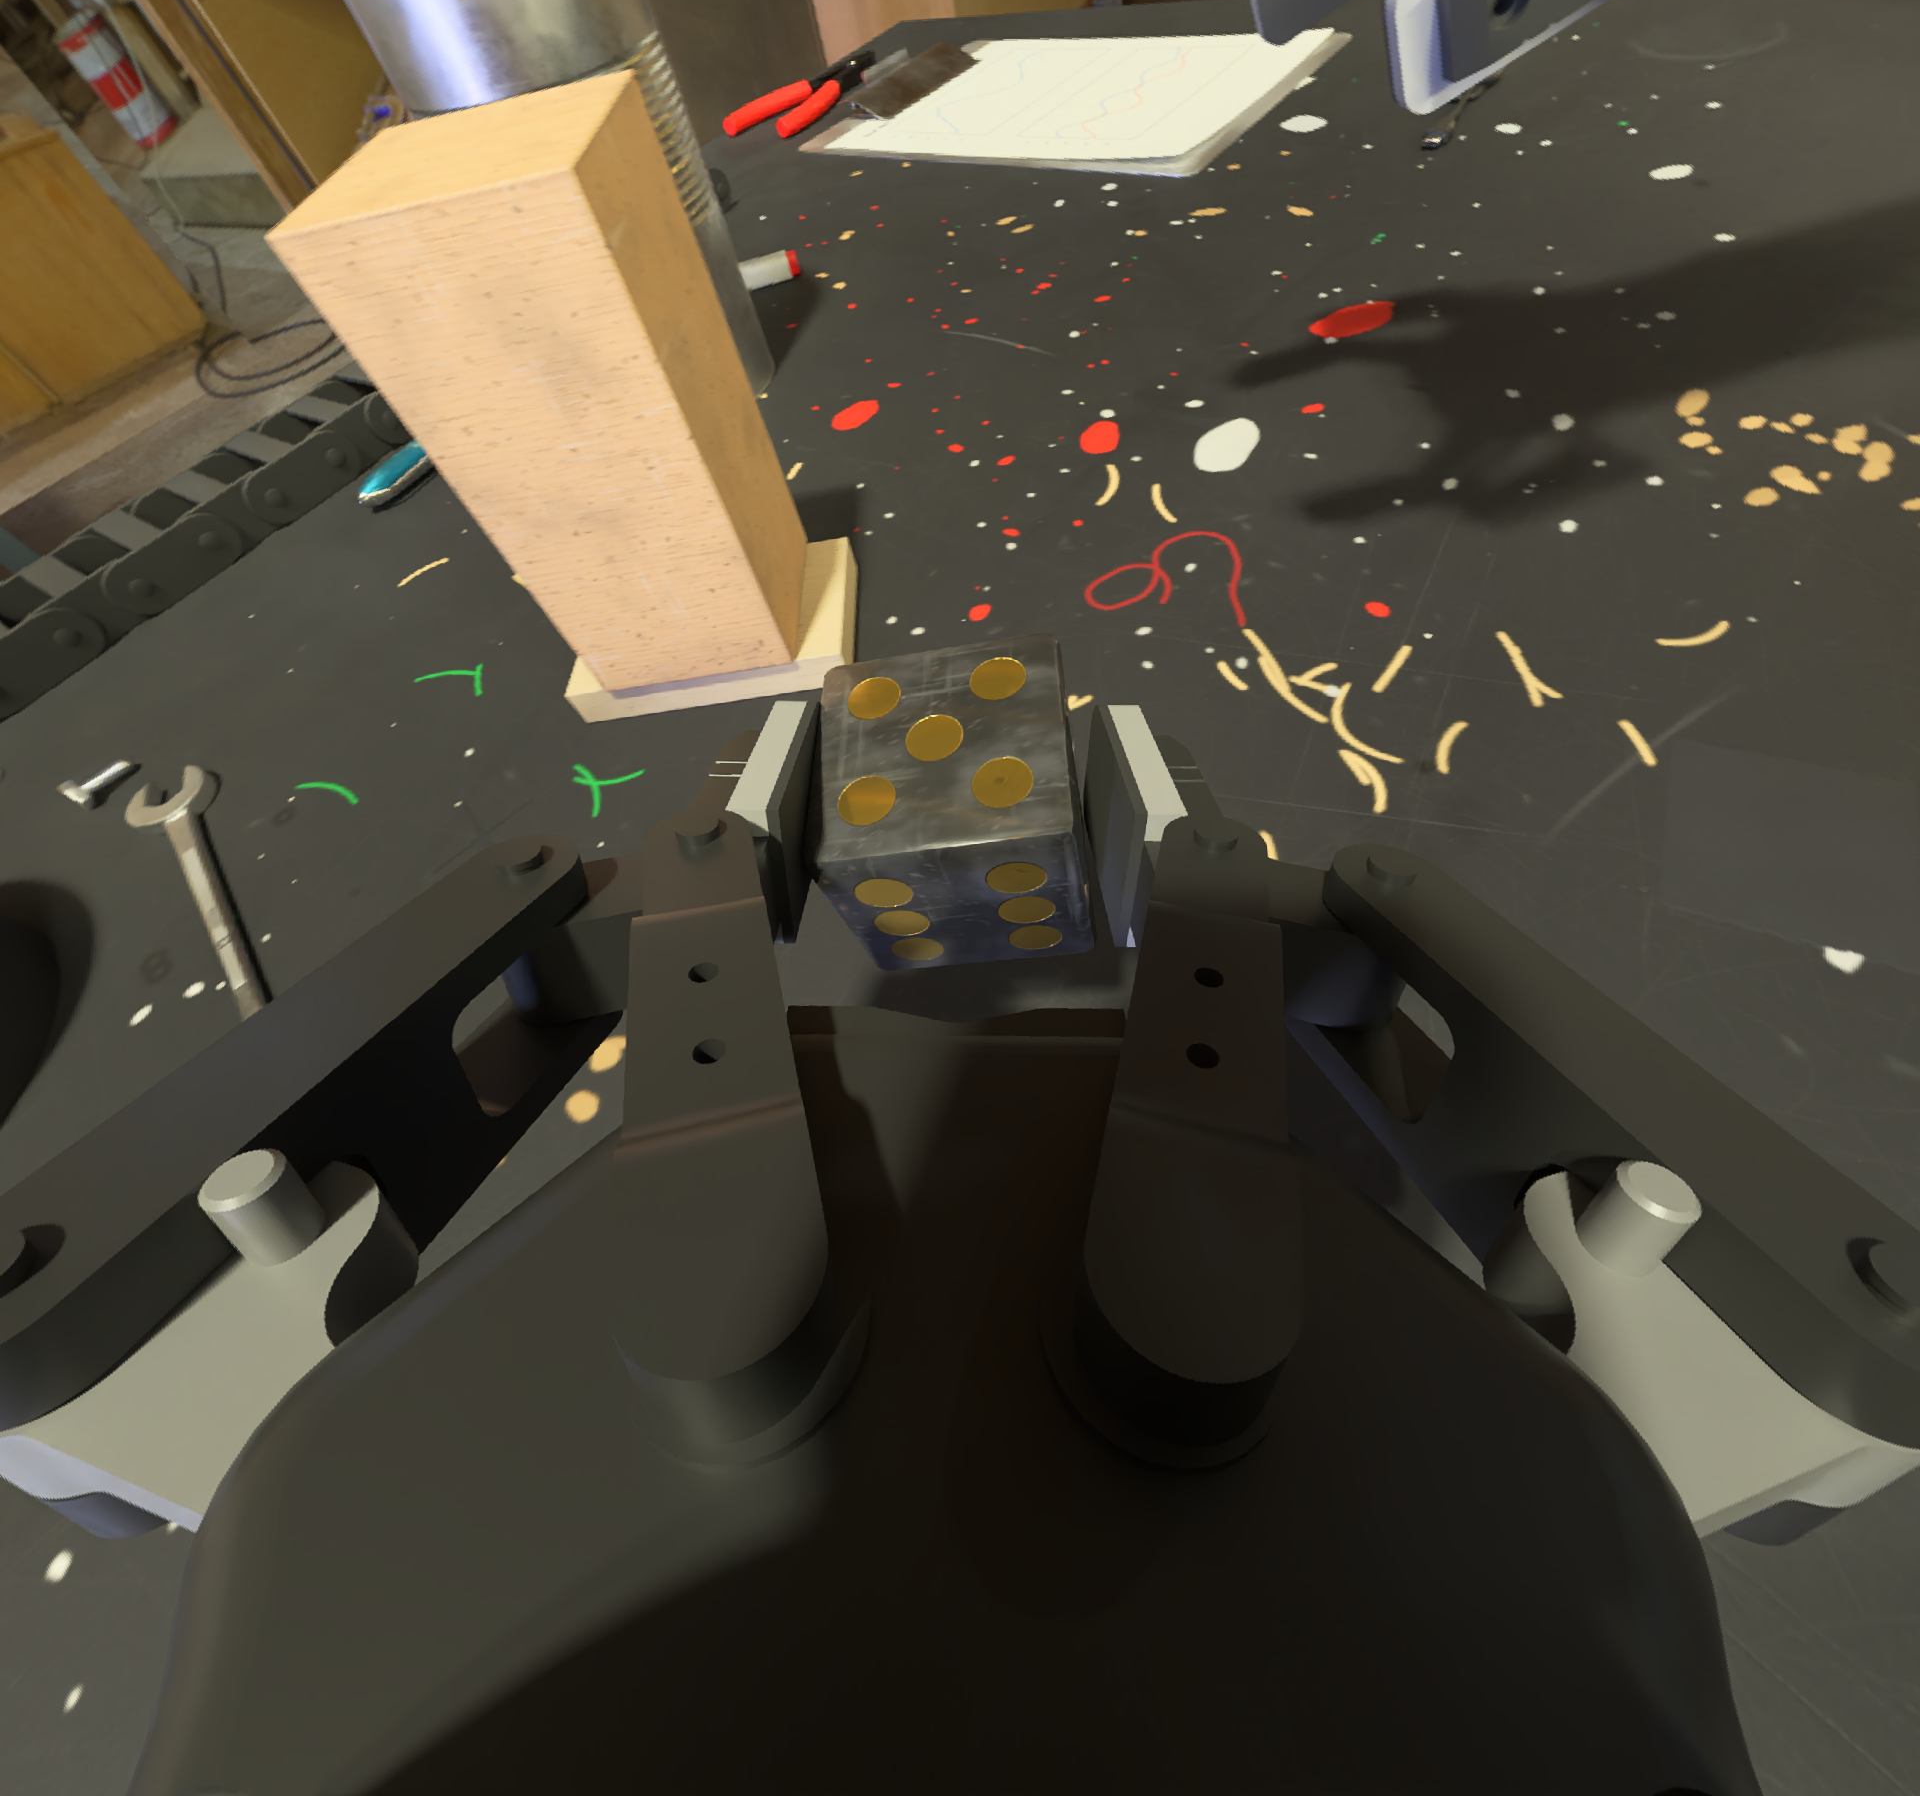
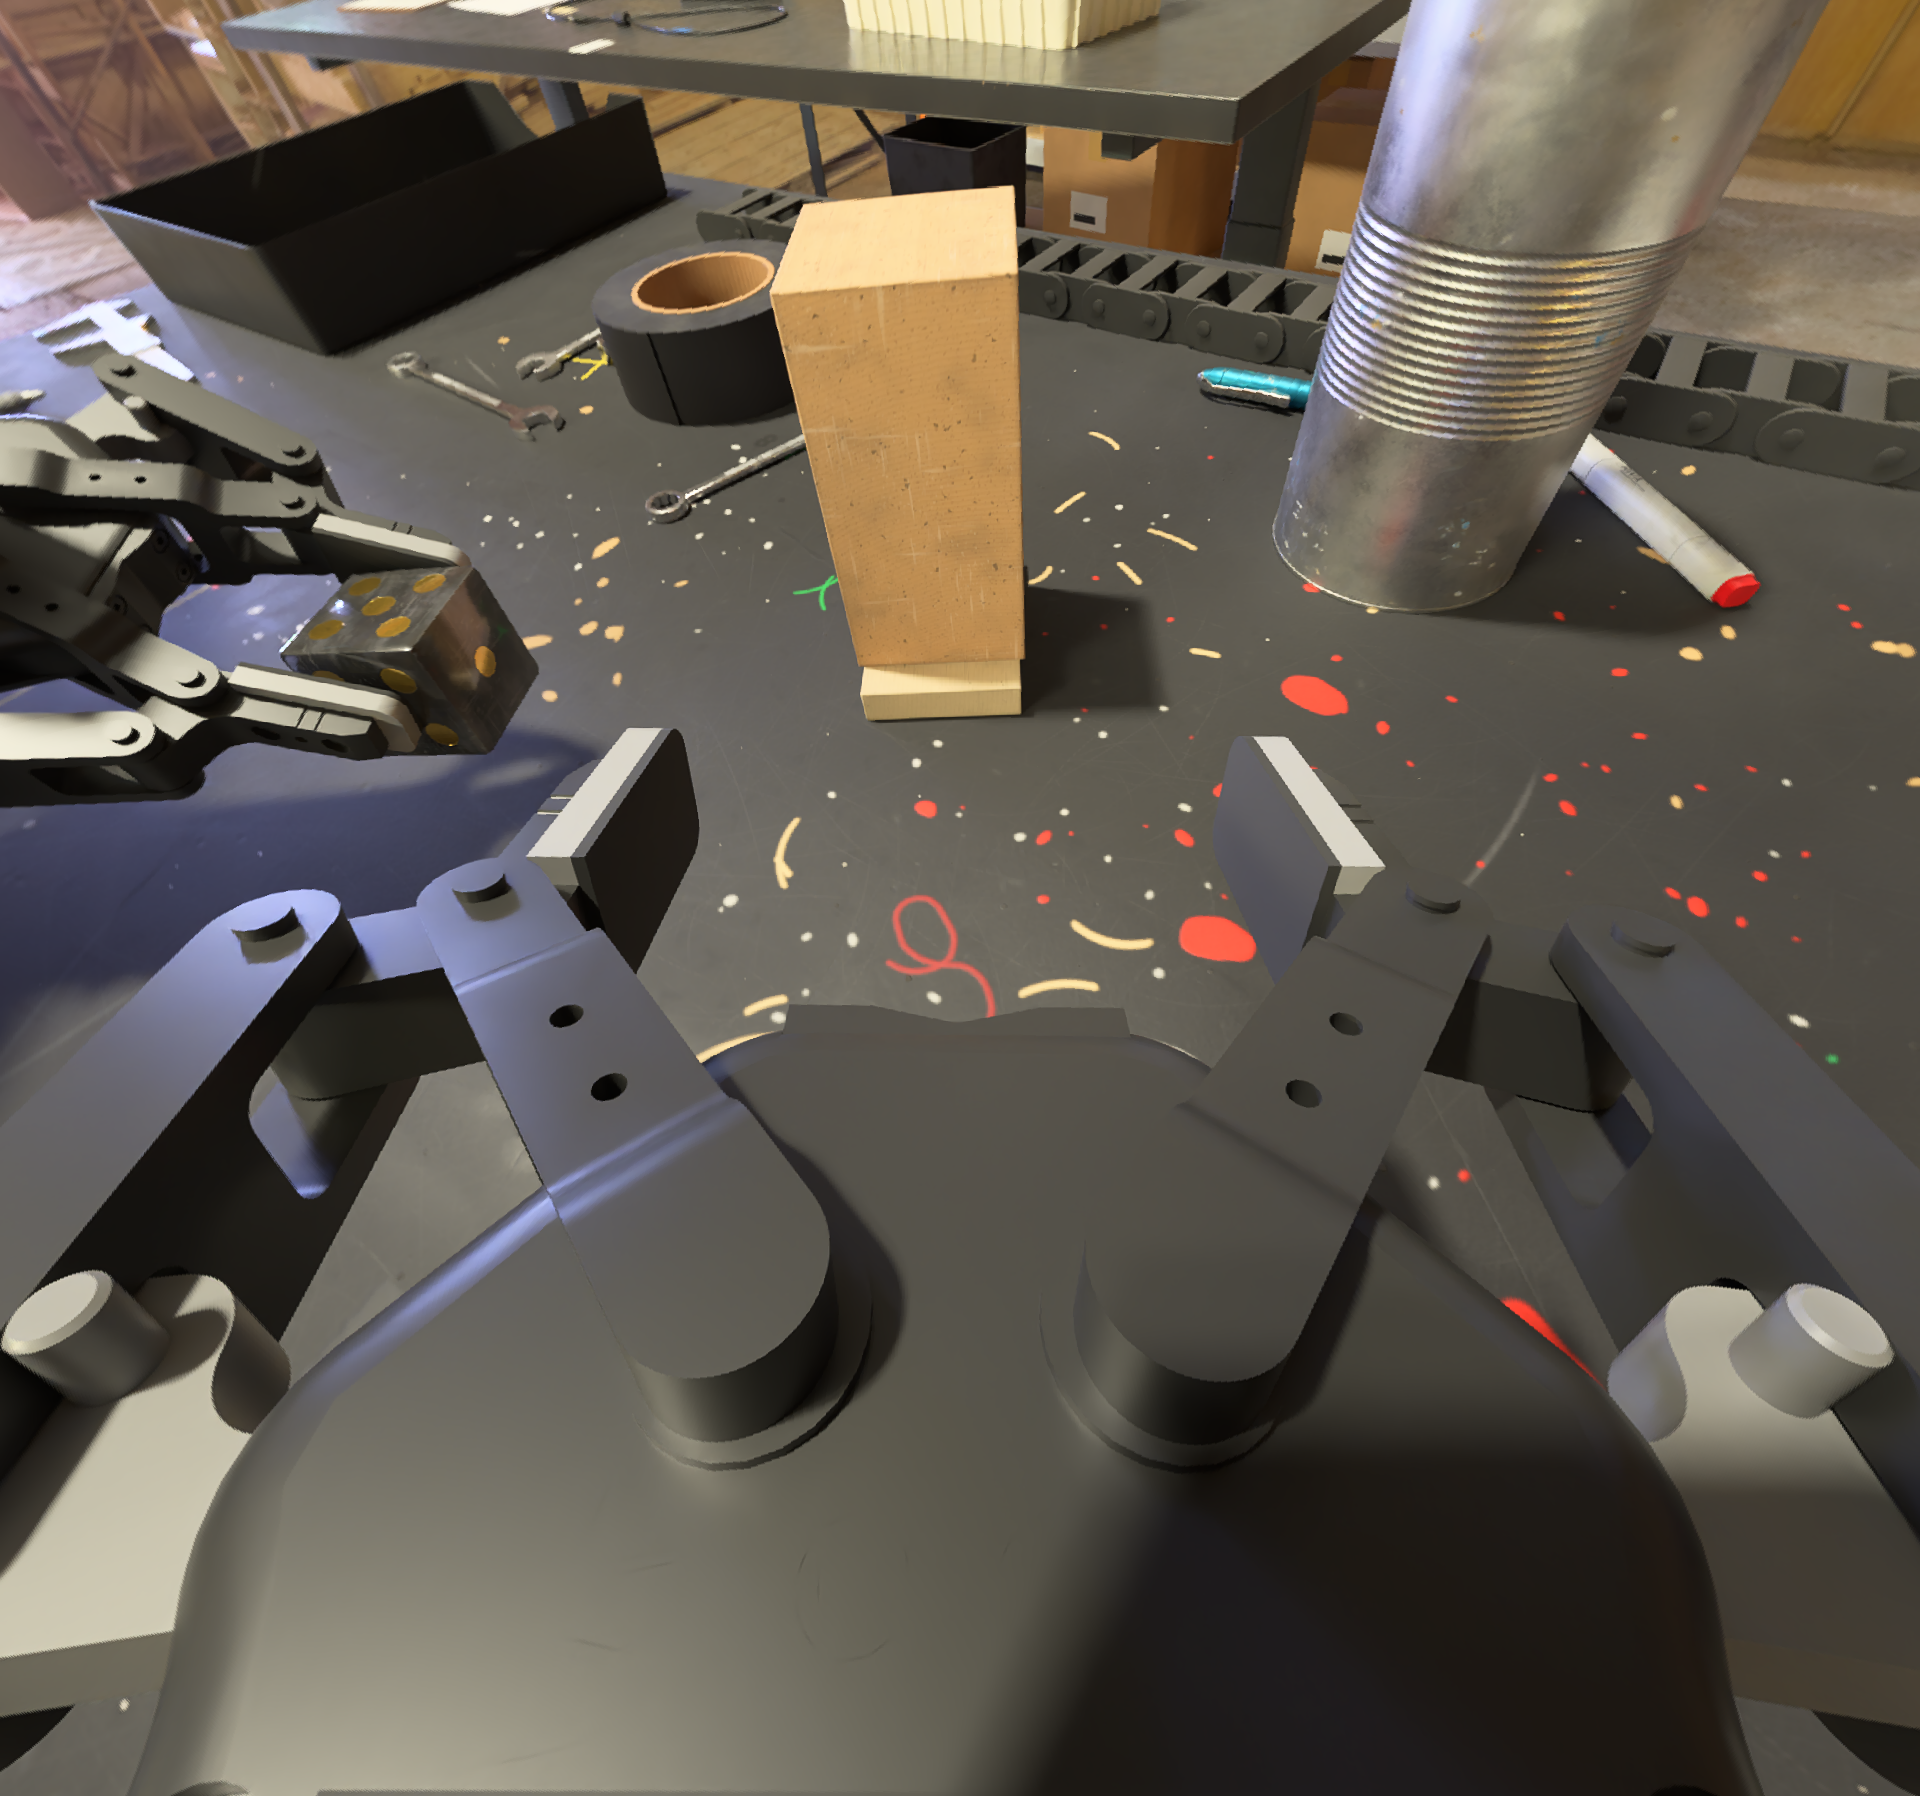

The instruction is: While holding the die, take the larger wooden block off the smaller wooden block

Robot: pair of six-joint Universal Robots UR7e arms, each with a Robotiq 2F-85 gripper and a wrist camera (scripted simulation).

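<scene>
My left gripper is shut on a dark die with gold pips and holds it above the table. The die also shows in the right wrist view, held at the left. The larger wooden block stands upright on the smaller, pale flat wooden block, just beyond and left of the die. In the right wrist view the larger block stands on the smaller one, straight ahead. My right gripper is open and empty, a short way in front of the stack.
A metal pipe stands right of the blocks, with a white marker and a teal pen beside it. A tape roll, wrenches and a black bin lie behind. A clipboard and red pliers lie farther off.
</scene>
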